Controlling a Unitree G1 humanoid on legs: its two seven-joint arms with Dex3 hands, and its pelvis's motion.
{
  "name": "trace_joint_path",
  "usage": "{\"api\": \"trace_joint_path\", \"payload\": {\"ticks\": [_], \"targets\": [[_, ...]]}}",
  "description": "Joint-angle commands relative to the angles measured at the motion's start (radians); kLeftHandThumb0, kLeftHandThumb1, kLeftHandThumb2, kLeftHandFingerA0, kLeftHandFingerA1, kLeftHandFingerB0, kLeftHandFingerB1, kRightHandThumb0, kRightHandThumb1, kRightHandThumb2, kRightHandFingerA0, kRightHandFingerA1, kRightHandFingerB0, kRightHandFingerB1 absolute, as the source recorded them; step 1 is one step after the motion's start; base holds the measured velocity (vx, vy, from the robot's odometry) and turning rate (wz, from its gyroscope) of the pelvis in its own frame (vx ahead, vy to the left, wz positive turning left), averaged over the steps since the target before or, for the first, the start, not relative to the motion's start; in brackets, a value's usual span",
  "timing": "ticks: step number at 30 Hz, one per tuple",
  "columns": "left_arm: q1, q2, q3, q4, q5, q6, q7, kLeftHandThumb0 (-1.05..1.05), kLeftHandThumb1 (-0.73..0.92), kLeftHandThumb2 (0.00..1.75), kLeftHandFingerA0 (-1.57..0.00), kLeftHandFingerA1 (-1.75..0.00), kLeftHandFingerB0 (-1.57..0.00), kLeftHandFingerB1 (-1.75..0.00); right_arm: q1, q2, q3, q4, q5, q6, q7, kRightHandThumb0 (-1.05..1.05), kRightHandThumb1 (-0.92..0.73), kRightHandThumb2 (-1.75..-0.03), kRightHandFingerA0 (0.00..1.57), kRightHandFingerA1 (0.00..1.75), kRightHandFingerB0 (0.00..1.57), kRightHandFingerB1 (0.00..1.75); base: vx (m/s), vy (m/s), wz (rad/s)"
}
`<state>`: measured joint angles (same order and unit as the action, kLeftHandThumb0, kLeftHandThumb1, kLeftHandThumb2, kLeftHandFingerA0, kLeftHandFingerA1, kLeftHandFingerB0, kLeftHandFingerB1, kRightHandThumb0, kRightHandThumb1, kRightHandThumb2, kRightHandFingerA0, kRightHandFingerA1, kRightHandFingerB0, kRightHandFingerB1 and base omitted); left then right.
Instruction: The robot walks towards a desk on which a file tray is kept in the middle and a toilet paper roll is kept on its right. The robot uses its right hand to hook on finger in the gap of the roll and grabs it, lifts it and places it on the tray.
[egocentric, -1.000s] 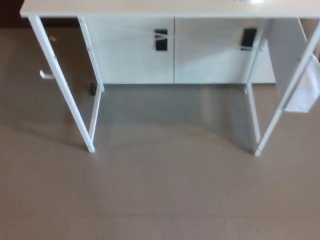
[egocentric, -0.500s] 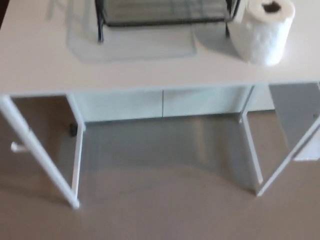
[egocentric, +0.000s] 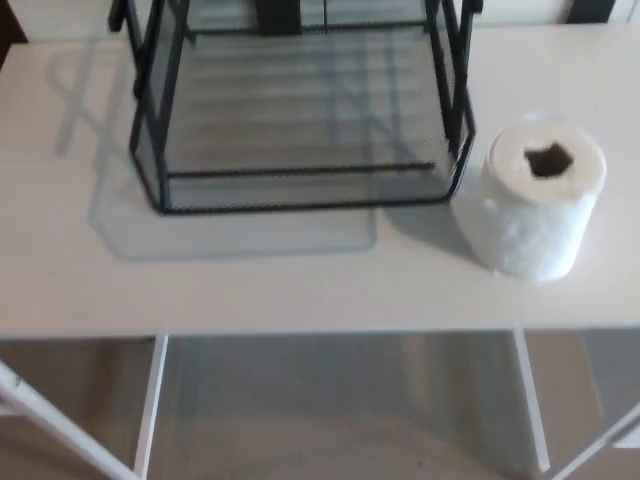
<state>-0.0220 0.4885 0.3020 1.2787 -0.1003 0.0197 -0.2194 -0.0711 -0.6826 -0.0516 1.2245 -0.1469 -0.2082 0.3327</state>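
A black wire-mesh file tray (egocentric: 300, 130) stands in the middle of the white desk (egocentric: 250, 285), its open front facing me. To its right a white toilet paper roll (egocentric: 538, 200) stands upright, its dark core hole facing up, a small gap away from the tray's right corner. Neither of my hands nor arms shows in the head view.
The desk's front edge runs across the lower part of the picture, with white legs (egocentric: 150, 410) and brown floor (egocentric: 340, 450) below it. Bare desk surface lies left of the tray and in front of it.
The whole picture has shifted: the camera has come closer and now looks down on the desktop. Tray and roll appear larger and lower in the picture; much less floor shows.
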Motion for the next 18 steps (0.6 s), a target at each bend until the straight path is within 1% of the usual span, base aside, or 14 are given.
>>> {"api": "trace_joint_path", "payload": {"ticks": [1,2,3,5,6,7,9,10,11,12,15,16,17,18], "targets": [[0.013,0.012,0.005,-0.002,-0.001,-0.011,0.012,-0.71,0.64,1.37,-0.08,-0.76,0.00,-0.69,0.024,-0.005,-0.006,-0.007,0.010,0.020,-0.007,-0.73,-0.50,-0.84,0.06,0.33,0.11,0.37,0.19,-0.057,-0.01],[0.012,0.012,0.005,-0.001,0.000,-0.014,0.017,-0.71,0.64,1.37,-0.08,-0.76,0.00,-0.69,0.023,-0.015,0.020,-0.015,-0.020,0.029,-0.015,-0.73,-0.50,-0.84,0.06,0.33,0.11,0.37,0.17,-0.028,-0.04],[0.013,0.010,0.009,0.003,-0.003,-0.019,0.018,-0.72,0.64,1.36,-0.08,-0.76,0.00,-0.69,0.026,-0.011,0.006,-0.015,-0.001,0.025,-0.007,-0.70,-0.48,-0.80,0.05,0.36,0.11,0.39,0.15,0.001,-0.11],[0.019,0.009,0.016,0.011,-0.006,-0.032,0.017,-0.71,0.61,1.34,-0.06,-0.74,0.00,-0.68,0.029,-0.004,-0.014,-0.011,0.021,0.020,0.003,-0.71,-0.48,-0.81,0.05,0.34,0.11,0.38,0.14,0.043,-0.13],[0.024,0.008,0.018,0.012,-0.007,-0.034,0.018,-0.71,0.59,1.33,-0.07,-0.75,0.00,-0.69,0.021,-0.007,0.006,-0.003,-0.003,0.033,-0.008,-0.70,-0.62,-0.60,0.10,0.24,0.16,0.27,0.16,0.066,-0.18],[0.019,0.010,0.014,0.006,-0.003,-0.021,0.024,-0.67,0.66,1.37,-0.08,-0.75,0.00,-0.68,0.022,-0.003,-0.001,-0.002,0.004,0.033,-0.016,-0.72,-0.48,-0.79,0.04,0.32,0.12,0.38,0.17,0.105,-0.09],[0.018,0.011,0.009,0.003,0.002,-0.018,0.025,-0.67,0.66,1.37,-0.07,-0.74,0.00,-0.68,0.028,-0.002,-0.012,-0.006,0.017,0.027,-0.012,-0.73,-0.49,-0.80,0.04,0.32,0.11,0.38,0.19,0.160,-0.12],[0.019,0.012,0.007,0.003,0.004,-0.015,0.023,-0.69,0.65,1.37,-0.07,-0.75,0.00,-0.68,0.033,-0.008,0.004,-0.016,-0.003,0.026,-0.023,-0.36,-0.35,-0.94,0.02,0.51,0.00,0.47,0.22,0.130,0.04],[0.019,0.012,0.007,0.004,0.003,-0.015,0.021,-0.69,0.65,1.37,-0.07,-0.75,0.00,-0.68,0.034,-0.009,0.010,-0.018,-0.011,0.025,-0.030,-0.36,-0.35,-0.94,0.02,0.51,0.00,0.47,0.23,0.177,0.70],[0.017,0.013,0.007,0.003,0.002,-0.011,0.020,-0.68,0.68,1.39,-0.07,-0.75,0.00,-0.68,0.043,-0.010,-0.003,-0.027,0.008,0.024,-0.005,-0.73,-0.49,-0.82,0.06,0.34,0.11,0.39,0.19,0.173,-0.24],[0.020,0.010,0.023,0.006,-0.013,-0.014,0.012,-0.69,0.63,1.36,-0.07,-0.75,0.00,-0.68,0.054,-0.007,-0.016,-0.040,0.023,0.023,0.010,-0.70,-0.48,-0.81,0.05,0.32,0.11,0.37,0.16,0.151,0.02],[0.018,0.012,0.009,0.010,0.007,-0.019,0.022,-0.70,0.63,1.36,-0.08,-0.75,0.00,-0.69,0.066,0.004,-0.038,-0.046,0.044,0.000,-0.001,-0.70,-0.46,-0.80,0.06,0.36,0.13,0.40,0.09,0.091,0.00],[0.014,0.014,0.007,0.006,0.008,-0.017,0.022,-0.70,0.67,1.39,-0.09,-0.76,0.00,-0.69,0.040,0.002,-0.024,-0.028,0.028,0.018,0.006,-0.70,-0.47,-0.81,0.05,0.31,0.11,0.36,0.10,0.047,0.14],[0.015,0.014,0.009,0.007,0.006,-0.018,0.021,-0.68,0.67,1.37,-0.10,-0.75,0.00,-0.68,0.025,-0.001,-0.022,-0.019,0.025,0.039,0.025,-0.69,-0.46,-0.81,0.05,0.29,0.11,0.35,0.10,0.009,0.06]]}}
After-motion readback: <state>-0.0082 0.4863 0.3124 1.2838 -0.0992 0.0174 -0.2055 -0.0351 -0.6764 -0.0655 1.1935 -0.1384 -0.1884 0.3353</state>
